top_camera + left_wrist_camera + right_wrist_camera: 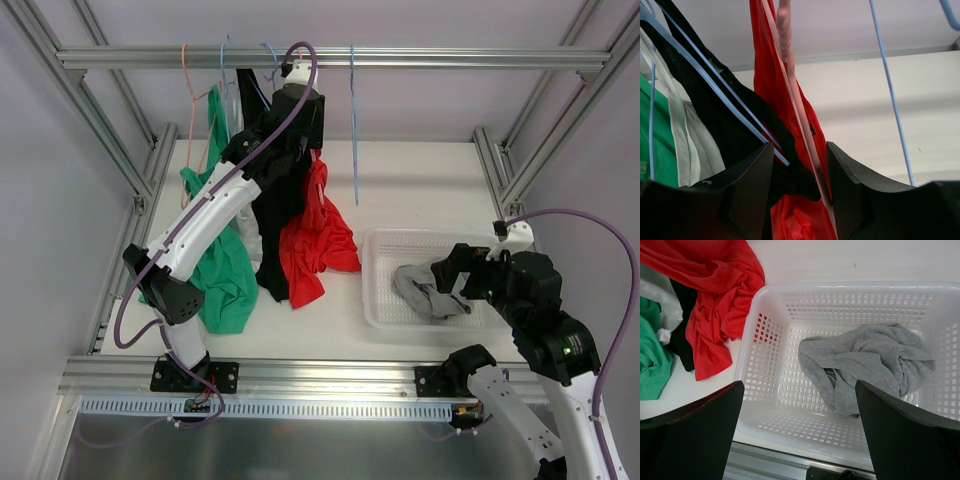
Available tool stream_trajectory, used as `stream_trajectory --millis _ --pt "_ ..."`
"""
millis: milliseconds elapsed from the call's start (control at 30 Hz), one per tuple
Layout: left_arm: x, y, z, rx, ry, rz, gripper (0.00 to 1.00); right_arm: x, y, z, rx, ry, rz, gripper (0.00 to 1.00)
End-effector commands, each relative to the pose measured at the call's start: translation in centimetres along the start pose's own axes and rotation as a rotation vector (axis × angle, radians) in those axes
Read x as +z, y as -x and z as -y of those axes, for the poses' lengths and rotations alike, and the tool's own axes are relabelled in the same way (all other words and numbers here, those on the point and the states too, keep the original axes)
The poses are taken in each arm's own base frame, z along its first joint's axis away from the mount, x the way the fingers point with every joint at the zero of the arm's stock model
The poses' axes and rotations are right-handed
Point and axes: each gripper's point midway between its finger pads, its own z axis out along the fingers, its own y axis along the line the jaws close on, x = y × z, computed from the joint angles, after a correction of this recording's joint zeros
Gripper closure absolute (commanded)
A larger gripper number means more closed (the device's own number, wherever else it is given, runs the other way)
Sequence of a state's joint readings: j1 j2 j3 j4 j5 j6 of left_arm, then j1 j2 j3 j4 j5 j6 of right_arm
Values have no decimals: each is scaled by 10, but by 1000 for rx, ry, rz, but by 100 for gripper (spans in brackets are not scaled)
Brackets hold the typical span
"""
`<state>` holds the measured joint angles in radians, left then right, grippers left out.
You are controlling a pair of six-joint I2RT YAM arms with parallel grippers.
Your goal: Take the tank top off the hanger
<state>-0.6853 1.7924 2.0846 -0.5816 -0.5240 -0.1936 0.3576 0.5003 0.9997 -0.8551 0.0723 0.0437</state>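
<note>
The red tank top [767, 75], on its pink hanger [785, 30], is enclosed by the half-narrowed left tool [800, 150]; grip cannot be told. The right tool [799, 387] is held wide at 4 o'clock, over the basket [840, 286]

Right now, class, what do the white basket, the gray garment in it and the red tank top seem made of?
Basket: likely moulded plastic, smooth, faintly glossy, with a regular grid of holes. Gray garment: soft matte knit cloth, crumpled into folds. Red tank top: thin matte fabric, perhaps jersey; it drapes and wrinkles.
</note>
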Motion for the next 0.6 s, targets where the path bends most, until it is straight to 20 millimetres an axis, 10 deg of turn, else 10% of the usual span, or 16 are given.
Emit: stream_trajectory --millis 0,233,567 --pt "-18 19 -13 -35 4 47 53 4 6 -4 -10 21 25 0" --pt "-62 34 -21 -1 19 109 31 10 6 -9 -9 46 15 0" --pt "-108 55 -2 -14 -118 174 28 16 5 -13 -5 61 7 0"
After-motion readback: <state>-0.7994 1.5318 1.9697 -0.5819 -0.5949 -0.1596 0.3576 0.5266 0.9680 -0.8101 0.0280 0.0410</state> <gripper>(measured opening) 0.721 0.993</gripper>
